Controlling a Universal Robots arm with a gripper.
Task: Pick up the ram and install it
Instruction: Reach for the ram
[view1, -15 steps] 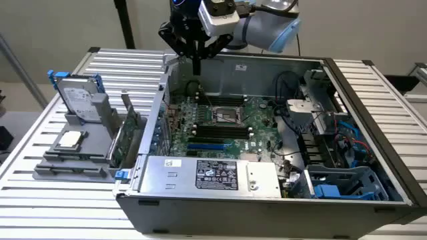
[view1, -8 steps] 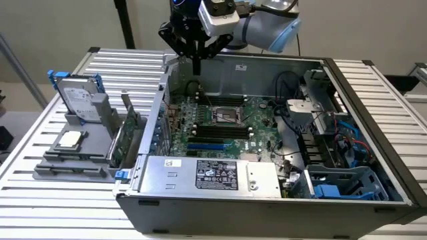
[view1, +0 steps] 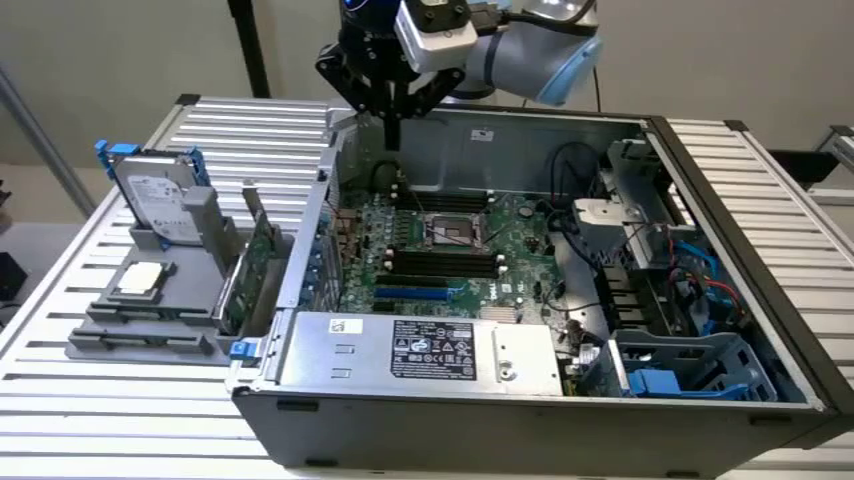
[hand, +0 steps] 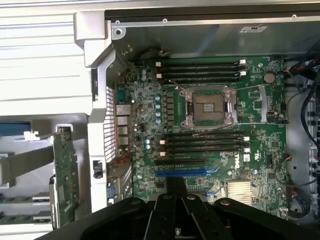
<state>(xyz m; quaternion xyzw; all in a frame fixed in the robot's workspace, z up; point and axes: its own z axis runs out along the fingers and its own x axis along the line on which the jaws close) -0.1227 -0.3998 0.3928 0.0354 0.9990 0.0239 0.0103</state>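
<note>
— Green boards (view1: 247, 285) are seen standing on edge in the grey holder (view1: 100, 320) on the slatted table (view1: 80, 400). The holder is set close to the outer wall of the open computer case (view1: 534, 430), toward the table edge at the exterior view's left. Is the ram taken to be there?

— It is judged so. The ram (hand: 65, 175) is placed among those upright boards, though it cannot be told cleanly apart from the one beside it. Nothing green is seen in the black memory slots (hand: 205, 141) on the motherboard (hand: 260, 125), so no installing is judged to have been done.

— How is the gripper held?

— The gripper (view1: 395, 140) is seen low over the open case, well apart from the holder. Its fingers are pressed together into one dark stem, and nothing is seen held between them.

— What is called for if the pick-up is to be done well?

— The jaws would have to be parted before any descent. A square approach from above is advised, with the pads laid flat on the stick's two faces near mid-length, so that it is not twisted. The case wall and the neighbouring board lie just beside it, so a straight vertical lift is judged safest.
</note>
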